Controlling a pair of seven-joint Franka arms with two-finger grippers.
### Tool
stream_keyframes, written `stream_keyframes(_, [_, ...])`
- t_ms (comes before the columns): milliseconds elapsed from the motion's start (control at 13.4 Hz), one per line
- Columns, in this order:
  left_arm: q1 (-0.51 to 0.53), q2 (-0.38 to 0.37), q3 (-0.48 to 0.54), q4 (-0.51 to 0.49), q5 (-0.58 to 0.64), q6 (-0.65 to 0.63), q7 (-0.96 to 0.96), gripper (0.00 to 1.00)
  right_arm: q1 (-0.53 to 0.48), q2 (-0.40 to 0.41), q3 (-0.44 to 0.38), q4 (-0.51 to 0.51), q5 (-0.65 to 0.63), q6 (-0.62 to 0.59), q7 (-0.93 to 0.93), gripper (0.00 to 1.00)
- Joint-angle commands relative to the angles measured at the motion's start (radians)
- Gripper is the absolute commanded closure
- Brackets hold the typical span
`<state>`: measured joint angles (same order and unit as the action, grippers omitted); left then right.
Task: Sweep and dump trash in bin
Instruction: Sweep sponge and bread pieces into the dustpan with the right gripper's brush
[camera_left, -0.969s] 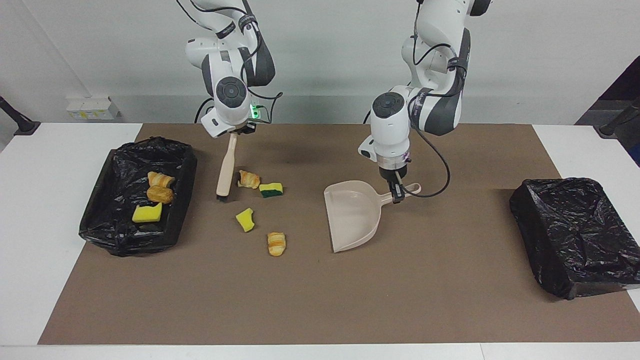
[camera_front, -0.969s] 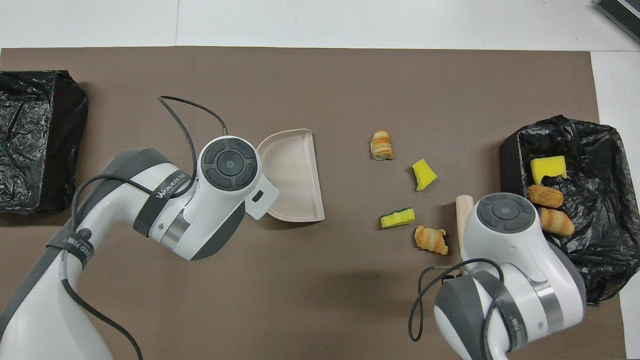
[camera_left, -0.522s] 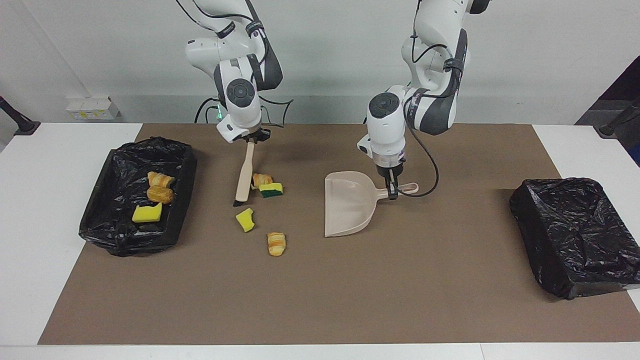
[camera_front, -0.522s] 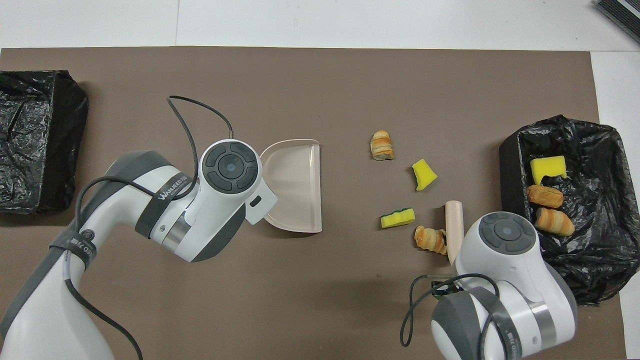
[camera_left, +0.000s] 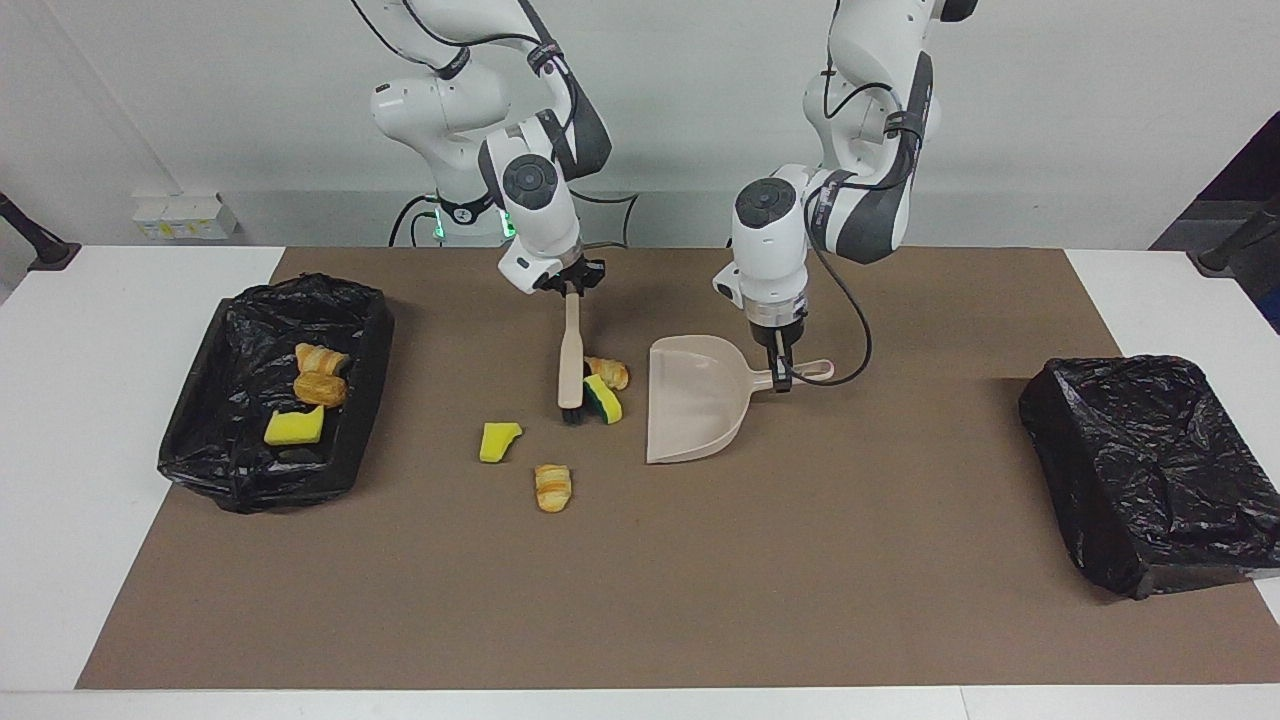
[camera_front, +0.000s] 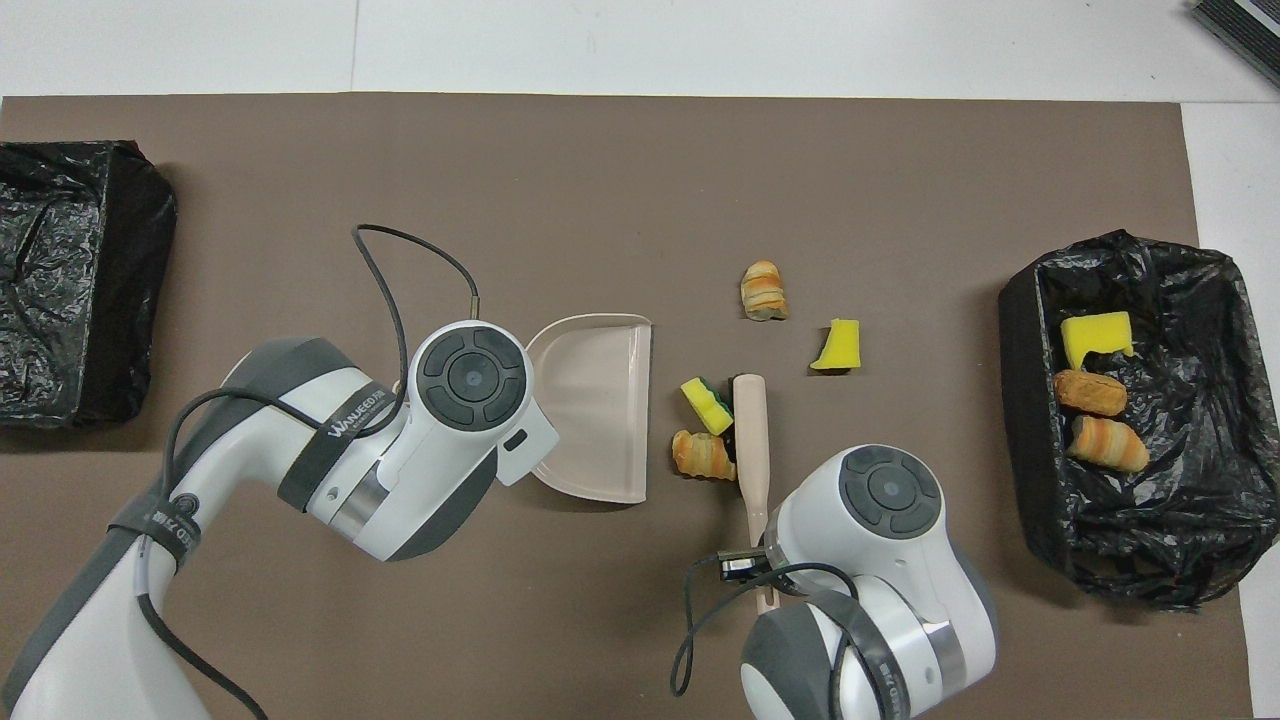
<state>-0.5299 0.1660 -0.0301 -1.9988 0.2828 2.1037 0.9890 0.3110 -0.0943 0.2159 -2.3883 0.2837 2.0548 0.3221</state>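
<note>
My right gripper (camera_left: 570, 288) is shut on the handle of the beige brush (camera_left: 570, 355), whose black bristles rest on the mat. Pressed against the brush, between it and the dustpan's open edge, lie two pieces of trash: a croissant (camera_left: 608, 372) and a green-faced sponge (camera_left: 603, 399). A yellow sponge chunk (camera_left: 498, 441) and another croissant (camera_left: 552, 487) lie farther from the robots, away from the brush. My left gripper (camera_left: 779, 372) is shut on the handle of the beige dustpan (camera_left: 695, 400), which sits flat on the mat. In the overhead view both wrists hide the fingers.
A black-lined bin (camera_left: 205, 445) at the right arm's end holds two croissants (camera_left: 320, 372) and a yellow sponge (camera_left: 294, 427). A second black-lined bin (camera_left: 1150, 470) stands at the left arm's end. A brown mat (camera_left: 800, 580) covers the table.
The right arm swept the brush toward the dustpan, pushing the croissant and green-faced sponge along. The yellow chunk turned slightly. The dustpan shifted slightly, still facing the brush.
</note>
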Motion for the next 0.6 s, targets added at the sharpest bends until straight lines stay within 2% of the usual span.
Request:
stream_keyframes(0, [-0.009, -0.033, 0.012, -0.043, 0.016, 0.025, 0.013, 1.0, 0.023, 0.031, 0.002, 0.038, 0.07, 0.047, -0.058, 1.0])
stream_keyframes(149, [-0.009, -0.034, 0.01, -0.044, 0.016, 0.018, 0.013, 1.0, 0.031, 0.056, 0.002, 0.076, 0.168, 0.067, -0.083, 1.0])
stream_keyframes(373, [-0.001, -0.034, 0.01, -0.044, 0.016, 0.009, 0.014, 1.0, 0.062, 0.07, 0.002, 0.084, 0.345, 0.172, -0.155, 1.0])
stream_keyframes(522, [0.002, -0.034, 0.01, -0.044, 0.015, 0.006, 0.016, 1.0, 0.075, 0.083, 0.002, 0.113, 0.416, 0.186, -0.167, 1.0])
